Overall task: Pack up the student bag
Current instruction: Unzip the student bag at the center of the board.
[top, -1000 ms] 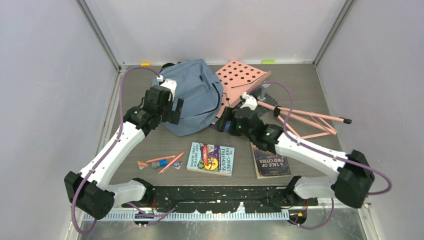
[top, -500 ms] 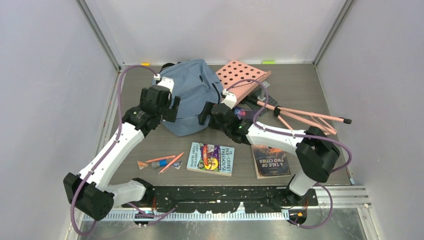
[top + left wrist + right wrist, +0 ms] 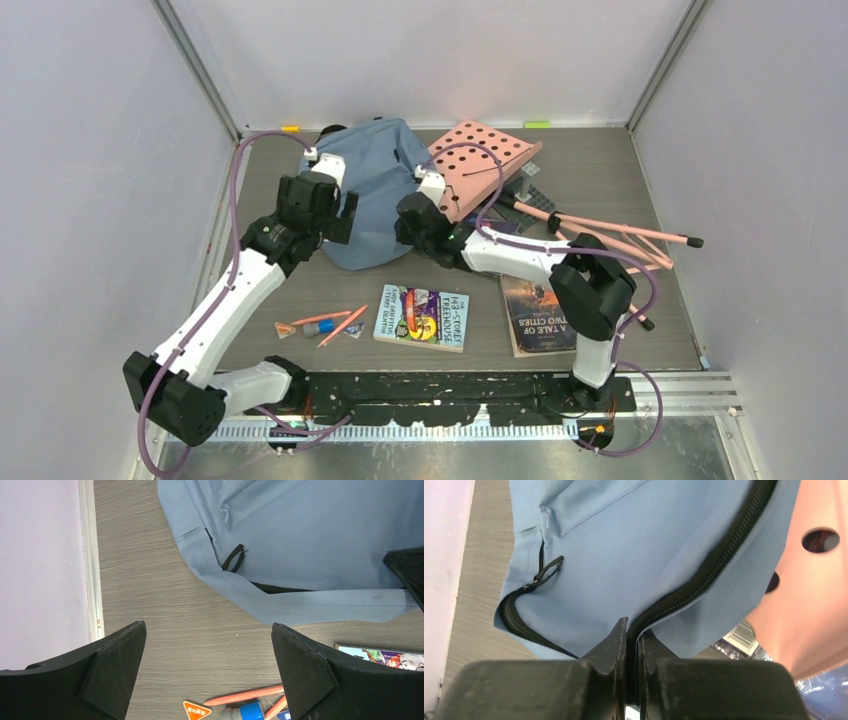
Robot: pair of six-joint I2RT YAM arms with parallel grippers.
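Observation:
The student bag (image 3: pixel 372 185), dusty-blue fabric with black zipper edging, lies at the back middle of the table. My right gripper (image 3: pixel 412 220) is at its right near edge. In the right wrist view the right gripper (image 3: pixel 633 630) is shut on the bag's (image 3: pixel 624 545) black zipper edging (image 3: pixel 704 575), which runs between the fingers. My left gripper (image 3: pixel 335 212) hangs over the bag's left near edge. The left wrist view shows the left gripper (image 3: pixel 207 632) open with nothing between its fingers, above bare table just in front of the bag (image 3: pixel 310 535).
A pink perforated board (image 3: pixel 485 158) leans at the bag's right, with pink rods (image 3: pixel 610 232) beyond it. Two books lie near the front: a colourful one (image 3: pixel 422 317) and a dark one (image 3: pixel 540 318). Pencils (image 3: pixel 338 323), a glue stick (image 3: pixel 320 327) and an orange tag (image 3: pixel 196 711) lie front left.
My right arm swung left from beside the pink board to the bag, and its gripper went from open to shut on the zipper edge. The left arm shifted slightly back.

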